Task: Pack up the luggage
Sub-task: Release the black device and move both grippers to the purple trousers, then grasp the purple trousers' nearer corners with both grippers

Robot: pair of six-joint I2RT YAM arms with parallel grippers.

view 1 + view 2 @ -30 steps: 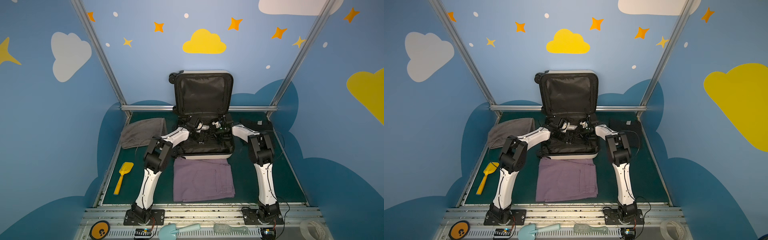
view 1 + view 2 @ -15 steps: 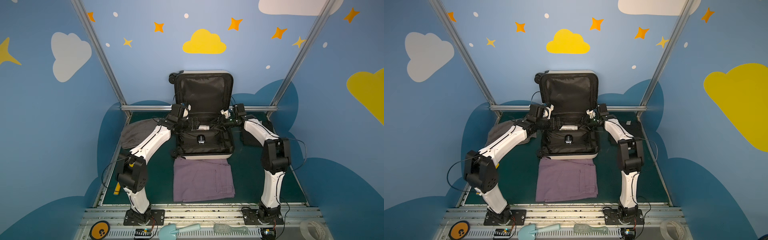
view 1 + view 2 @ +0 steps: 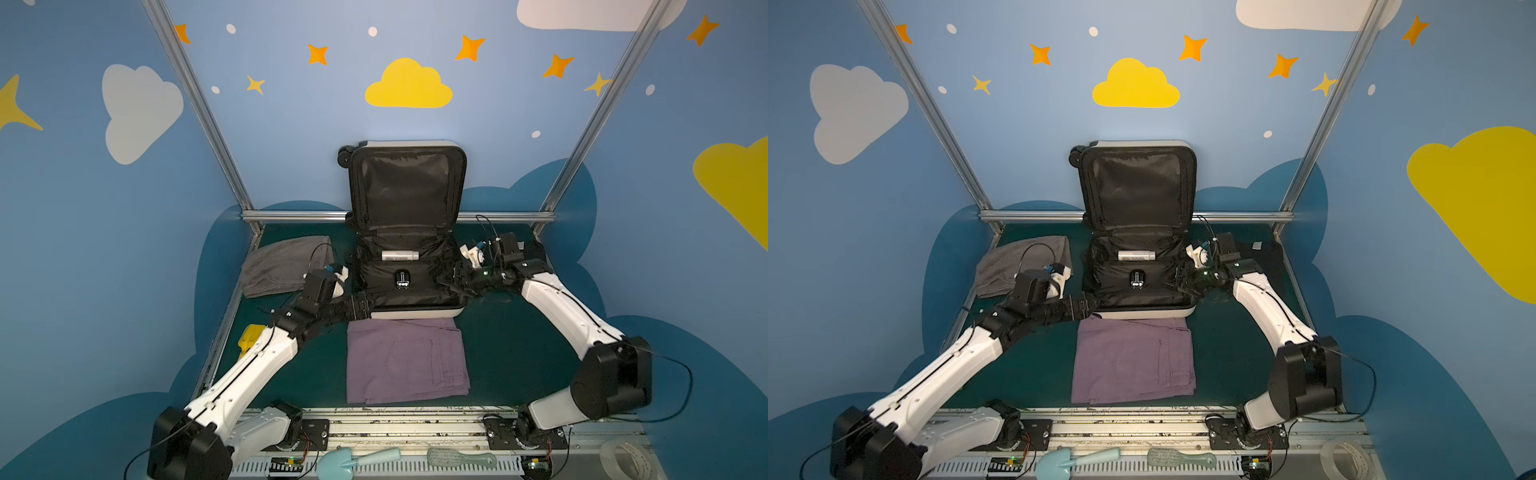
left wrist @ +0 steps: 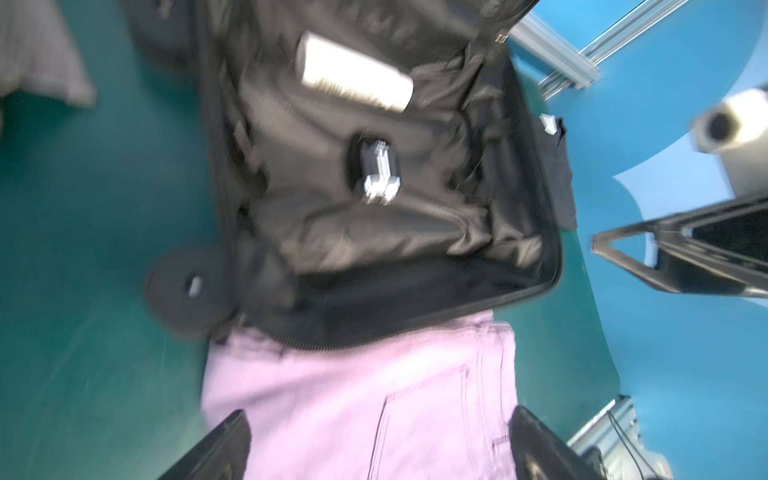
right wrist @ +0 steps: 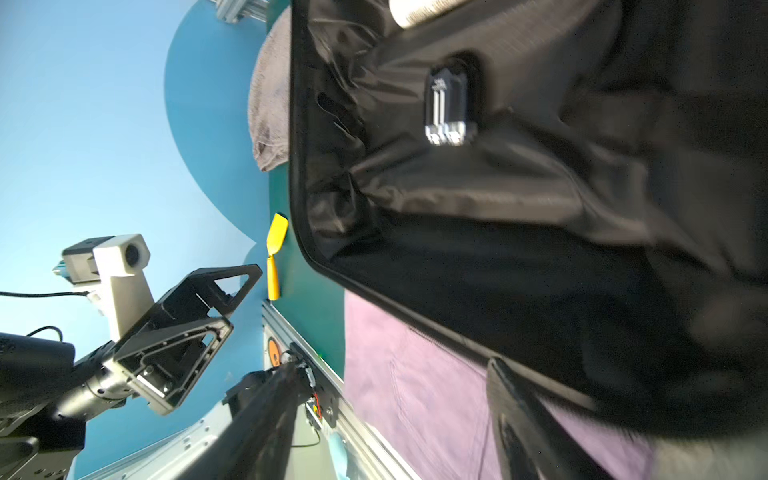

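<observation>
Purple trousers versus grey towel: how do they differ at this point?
The purple trousers show stitched pocket seams; the grey towel is plain. The trousers lie before the luggage, against its near edge; the towel lies to its left, apart. The trousers form a neat rectangle; the towel's outline is uneven. Both lie folded on the green mat, unpacked.

The luggage (image 5: 540, 199) is lying open, its black lining cradling a small black-and-silver gadget (image 5: 446, 108) and a white tube (image 5: 419, 10). Purple trousers (image 5: 415, 395) are lying on the green surface (image 5: 307, 316), touching the luggage's rim, and a yellow scoop (image 5: 276, 249) is resting at that surface's edge. The right gripper (image 5: 397, 365) is hovering over the trousers with its fingers spread.
</observation>
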